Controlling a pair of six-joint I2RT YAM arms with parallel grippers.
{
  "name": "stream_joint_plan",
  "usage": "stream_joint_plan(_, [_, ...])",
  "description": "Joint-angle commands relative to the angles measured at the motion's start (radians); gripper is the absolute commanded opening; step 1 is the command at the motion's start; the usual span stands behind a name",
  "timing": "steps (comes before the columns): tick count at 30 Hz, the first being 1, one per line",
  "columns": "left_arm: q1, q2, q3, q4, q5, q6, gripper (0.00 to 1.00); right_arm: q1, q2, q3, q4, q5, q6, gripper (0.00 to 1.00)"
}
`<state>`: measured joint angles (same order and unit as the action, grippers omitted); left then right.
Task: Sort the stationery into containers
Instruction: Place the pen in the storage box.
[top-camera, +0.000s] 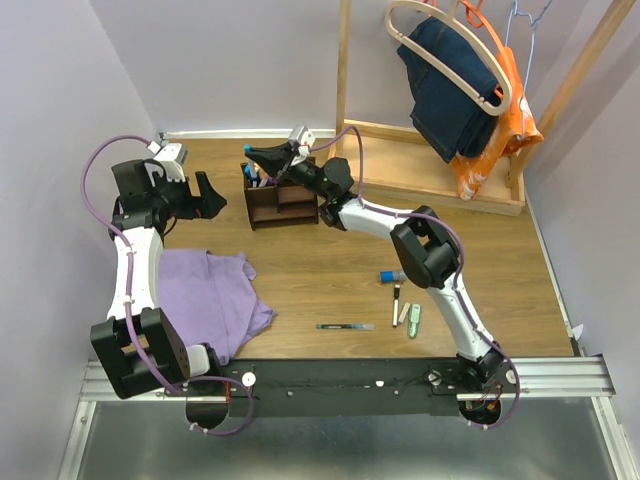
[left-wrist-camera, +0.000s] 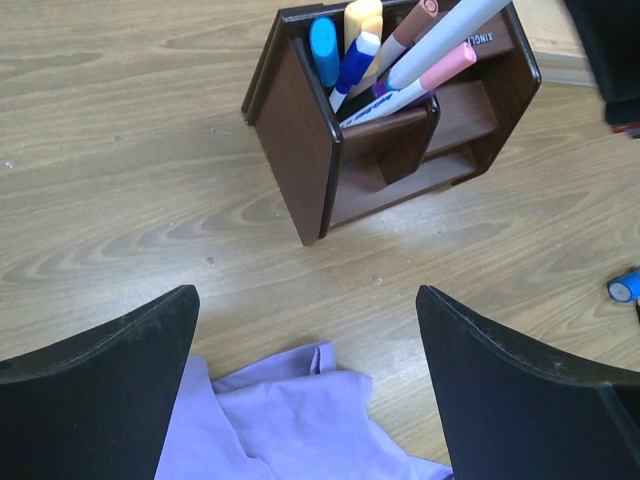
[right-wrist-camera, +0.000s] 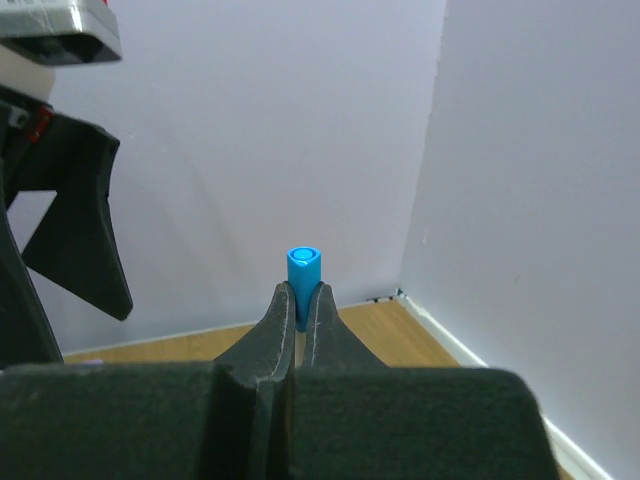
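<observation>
Right now we are pinching a blue marker (right-wrist-camera: 302, 266) in the right gripper (right-wrist-camera: 302, 297). Its fingers are clenched on the barrel, with the blue end showing at the fingertips. The marker's long axis seems to be running across the fingers, roughly upright. The rest of the barrel is hanging in view below the fingers.

Seen from above, the organiser (top-camera: 283, 203) is sitting just beneath those fingertips, as far as that view lets us judge. Its tall pen compartment, where other markers are already standing, is the part lying closest under them. We are judging that the coming move turns on this one relation: keeping the marker's axis upright and getting its lower end directly over that compartment before letting go.

The left gripper (left-wrist-camera: 305, 305) is hanging released, jaws spread wide and grasping nothing. The organiser is lying straight ahead of its fingertips, apart from them, and a purple cloth (left-wrist-camera: 290, 425) is lying under the gap between them. The right fingers are the nearer pair, so we are treating the drop as theirs.

A black pen (top-camera: 345, 326) and a blue-grey cylinder (top-camera: 386, 275) are lying well behind the right fingers, back toward that arm's base.
</observation>
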<state>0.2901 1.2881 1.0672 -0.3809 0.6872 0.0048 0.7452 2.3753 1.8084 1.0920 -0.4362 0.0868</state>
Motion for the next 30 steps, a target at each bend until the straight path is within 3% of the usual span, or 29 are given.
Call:
stream_joint_plan(1, [-0.003,-0.023,-0.018,-0.032,-0.020,0.018,0.99,0.002,0.071,0.020,0.032,-0.022,0.008,0.00])
stream_joint_plan(30, [-0.011,-0.067,-0.067,-0.018,-0.012,0.018,0.99,0.002,0.070,-0.118,-0.087,0.093,-0.165,0.02])
